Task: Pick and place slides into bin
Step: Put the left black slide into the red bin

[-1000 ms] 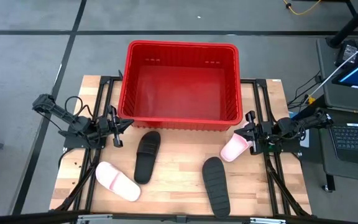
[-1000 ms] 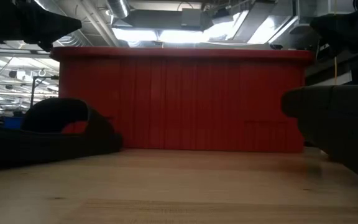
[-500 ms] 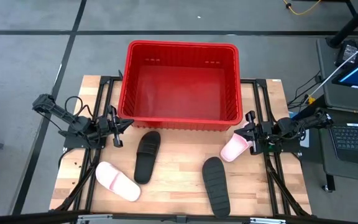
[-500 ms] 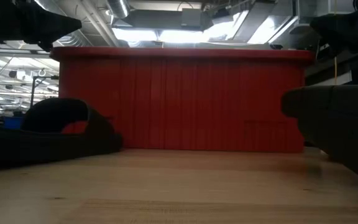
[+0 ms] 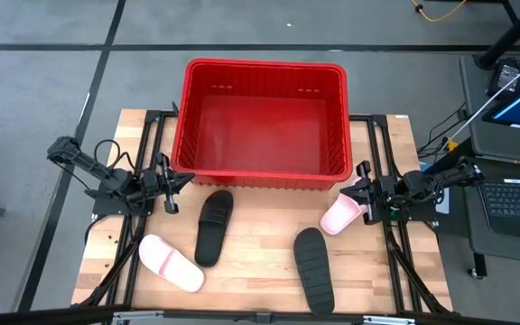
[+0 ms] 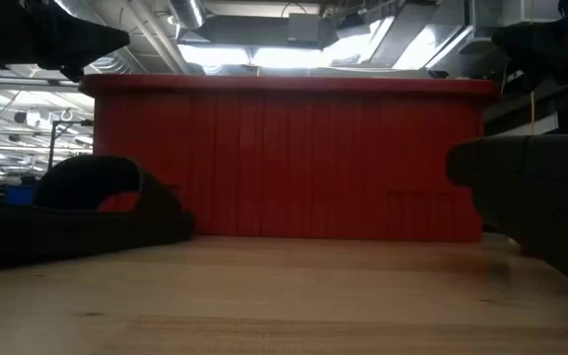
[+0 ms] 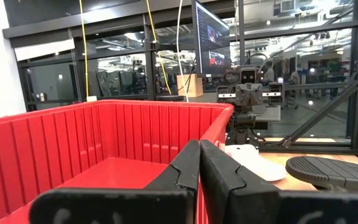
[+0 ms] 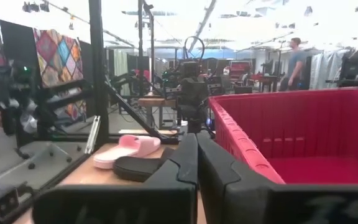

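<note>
The red bin (image 5: pixel 260 117) stands at the table's far middle, with nothing showing inside it. In front of it, four slides rest on the wood, three sole-down and the near right black one sole-up. They are a black one (image 5: pixel 213 226), a second black one (image 5: pixel 314 269), a pale pink one (image 5: pixel 170 262) at the near left and a pale pink one (image 5: pixel 339 215) at the right. My left gripper (image 5: pixel 184 177) is shut in the air beside the bin's near left corner. My right gripper (image 5: pixel 354 191) is shut in the air by the bin's near right corner, over the right pink slide's far end. Nothing is between either pair of fingers (image 7: pixel 199 163) (image 8: pixel 196 155).
Black frame rails (image 5: pixel 152 144) run along both sides of the table. A desk with a laptop (image 5: pixel 517 199) stands beyond the right edge. In the low view the bin's wall (image 6: pixel 284 158) fills the middle, between a black slide (image 6: pixel 77 207) and another black slide (image 6: pixel 531 197).
</note>
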### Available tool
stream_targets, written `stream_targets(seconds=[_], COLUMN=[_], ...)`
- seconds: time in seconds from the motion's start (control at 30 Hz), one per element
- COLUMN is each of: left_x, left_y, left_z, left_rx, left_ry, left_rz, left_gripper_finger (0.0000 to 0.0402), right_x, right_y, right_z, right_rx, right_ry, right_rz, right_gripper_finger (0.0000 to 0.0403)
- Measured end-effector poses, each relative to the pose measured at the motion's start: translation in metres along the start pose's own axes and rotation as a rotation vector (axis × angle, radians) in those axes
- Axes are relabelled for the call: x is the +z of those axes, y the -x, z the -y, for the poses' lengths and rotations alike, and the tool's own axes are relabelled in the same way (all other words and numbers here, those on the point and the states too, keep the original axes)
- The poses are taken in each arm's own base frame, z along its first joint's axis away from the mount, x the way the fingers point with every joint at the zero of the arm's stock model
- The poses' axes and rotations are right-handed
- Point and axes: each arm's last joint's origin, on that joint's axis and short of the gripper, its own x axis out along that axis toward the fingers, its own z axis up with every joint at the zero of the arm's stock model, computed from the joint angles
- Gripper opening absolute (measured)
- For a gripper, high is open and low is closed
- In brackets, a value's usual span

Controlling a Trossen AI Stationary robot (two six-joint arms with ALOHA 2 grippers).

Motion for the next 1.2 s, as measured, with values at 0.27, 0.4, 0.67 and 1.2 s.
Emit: stream_targets(seconds=[0.27, 0.4, 0.67, 1.2], left_x=[0.000, 0.000, 0.014, 0.052], left_y=[0.000, 0.000, -0.002, -0.005], left_z=[0.000, 0.000, -0.002, -0.005], left_rx=[0.000, 0.000, 0.006, -0.116], left_ry=[0.000, 0.002, 0.116, 0.127], left_rz=[0.000, 0.000, 0.030, -0.121], left_gripper_finger=[0.0007, 0.0008, 0.0008, 0.0004], right_x=[0.000, 0.000, 0.001, 0.004], right_y=[0.000, 0.000, 0.000, 0.000], right_z=[0.000, 0.000, 0.000, 0.000], right_rx=[0.000, 0.000, 0.000, -0.001], right_ry=[-0.153, -0.109, -0.047, -0.038], right_rz=[0.000, 0.000, 0.007, 0.013], right_gripper_finger=[0.0006, 0.0006, 0.0006, 0.0006])
